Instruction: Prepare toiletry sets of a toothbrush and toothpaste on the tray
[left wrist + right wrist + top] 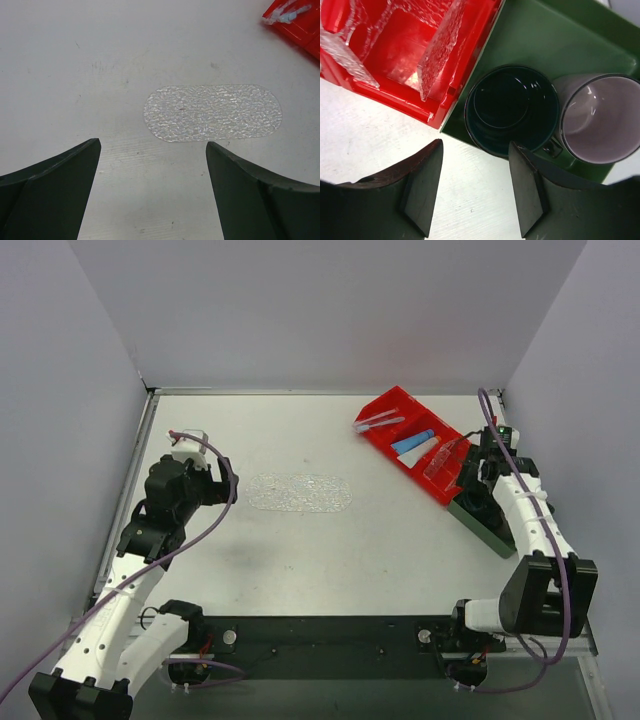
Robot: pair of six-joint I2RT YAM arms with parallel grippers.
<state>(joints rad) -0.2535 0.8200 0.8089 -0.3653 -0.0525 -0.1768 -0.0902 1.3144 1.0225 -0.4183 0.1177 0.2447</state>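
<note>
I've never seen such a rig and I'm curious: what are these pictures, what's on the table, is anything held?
Two robot arms are bolted at a table's near edge. The wide picture looks down from above and behind them. The other two come from a camera on each wrist, so the dark wedges belong to the tool itself. The left tool is open, facing a clear oval tray with nothing on it. The right tool is open near a dark green mug and a mauve cup in a green tray. A red bin holds a blue tube, a white tube and wrapped toothbrushes. Nothing is held.
</note>
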